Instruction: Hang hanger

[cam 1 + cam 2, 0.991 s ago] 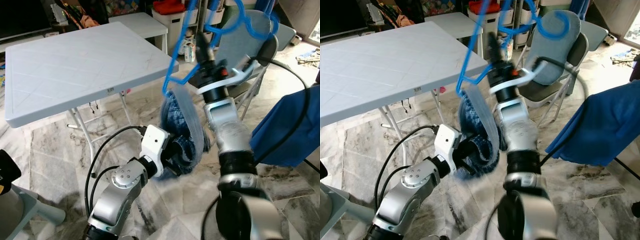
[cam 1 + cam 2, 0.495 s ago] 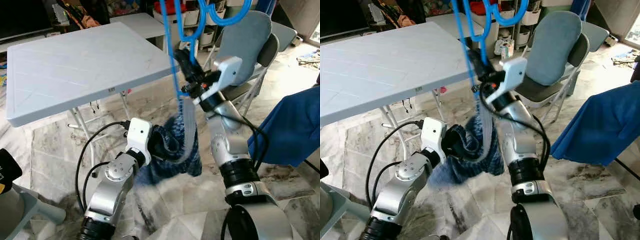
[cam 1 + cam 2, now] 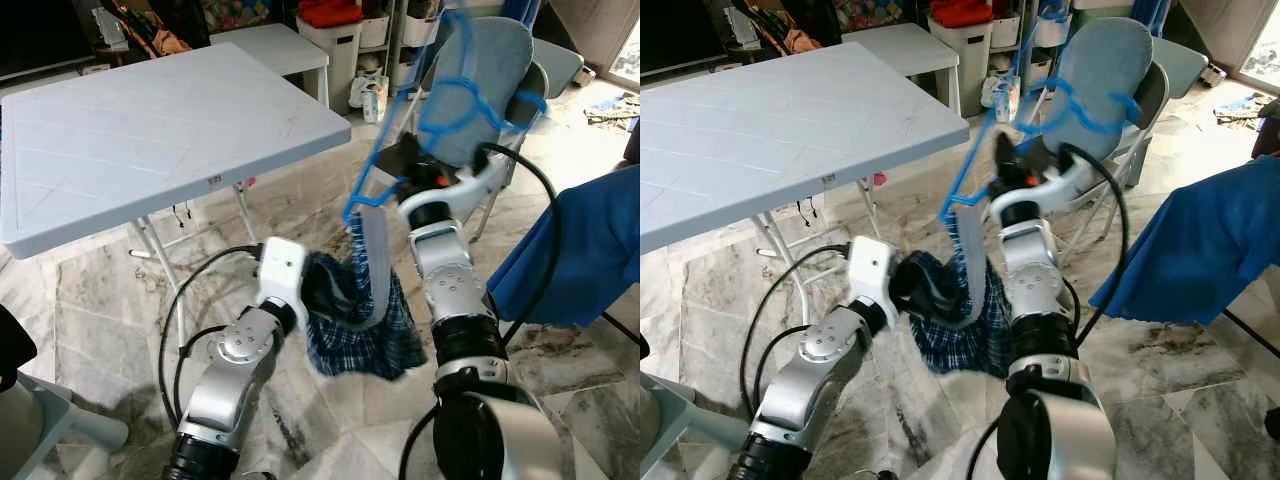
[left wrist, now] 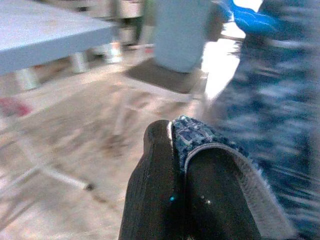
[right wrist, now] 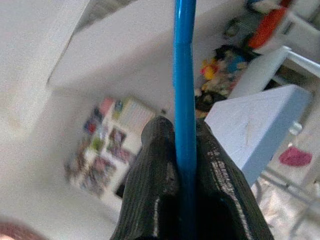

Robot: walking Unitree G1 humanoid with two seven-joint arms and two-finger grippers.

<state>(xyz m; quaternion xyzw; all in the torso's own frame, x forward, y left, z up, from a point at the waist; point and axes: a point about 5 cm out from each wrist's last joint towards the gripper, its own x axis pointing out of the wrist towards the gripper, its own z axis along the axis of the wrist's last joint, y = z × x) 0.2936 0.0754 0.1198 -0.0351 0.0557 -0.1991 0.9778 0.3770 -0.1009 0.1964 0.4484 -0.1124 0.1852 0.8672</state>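
Note:
A blue plastic hanger (image 3: 965, 170) is tilted in the air in front of the chair, blurred by motion. My right gripper (image 3: 408, 168) is raised at chest height and shut on it; in the right wrist view its two black fingers (image 5: 157, 165) pinch the blue bar (image 5: 185, 60). A blue plaid garment (image 3: 360, 325) with a pale band hangs from the hanger's lower end. My left gripper (image 3: 315, 292) is below and to the left, shut on the garment's edge. In the left wrist view the plaid cloth (image 4: 192, 135) sits pinched between the fingers.
A white folding table (image 3: 150, 120) stands at the left, with thin metal legs (image 3: 160, 250). A grey-blue cushioned chair (image 3: 495, 50) is behind the right arm. A large blue cloth (image 3: 585, 245) hangs at the right. White storage bin with red lid (image 3: 335, 30) at the back. Marble floor (image 3: 100, 310) below.
The right gripper has swung the hanger from nearly upright in the middle over to the right, tilted. The plaid garment has dropped lower and spread. The left gripper keeps its hold.

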